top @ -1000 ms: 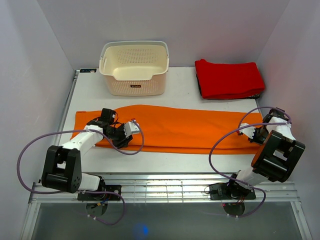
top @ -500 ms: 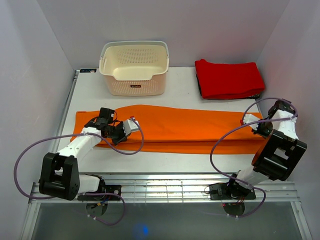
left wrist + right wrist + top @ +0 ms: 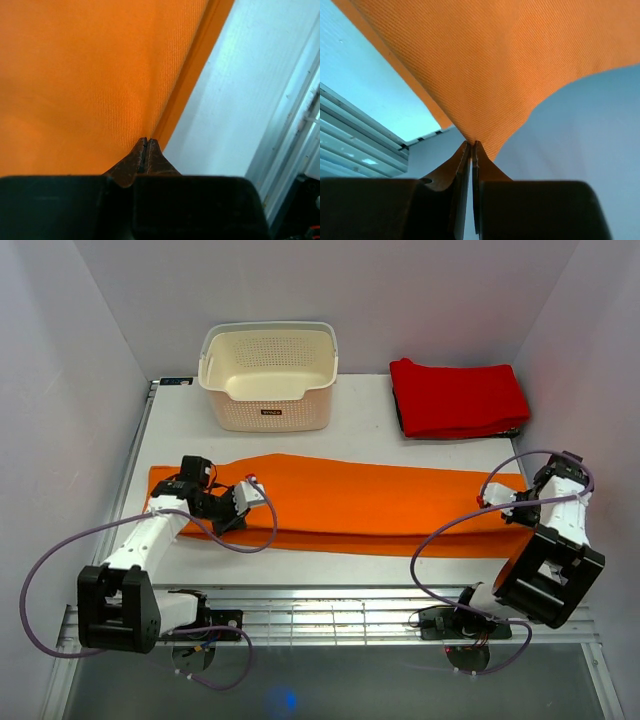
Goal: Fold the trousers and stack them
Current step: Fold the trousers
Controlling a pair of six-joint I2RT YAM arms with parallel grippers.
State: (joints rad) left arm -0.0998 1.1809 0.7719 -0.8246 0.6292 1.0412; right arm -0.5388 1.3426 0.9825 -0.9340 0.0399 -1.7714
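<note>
The orange trousers [image 3: 380, 500] lie stretched across the table, nearly from side to side. My left gripper [image 3: 232, 518] is at their near-left edge. In the left wrist view its fingertips [image 3: 145, 143] are shut on the trousers' [image 3: 85, 75] edge. My right gripper [image 3: 512, 512] is at the right end. In the right wrist view it [image 3: 471, 146] is pinched shut on a corner of the trousers [image 3: 500, 60], and the cloth rises taut from the jaws, off the table.
A cream perforated basket [image 3: 268, 375] stands at the back left. A folded red cloth [image 3: 457, 397] lies at the back right. White walls close in both sides. A slatted metal rail [image 3: 330, 615] runs along the near edge by the arm bases.
My left gripper has shut on the trousers' near edge and risen slightly. The right gripper, still shut, has risen slightly with its corner.
</note>
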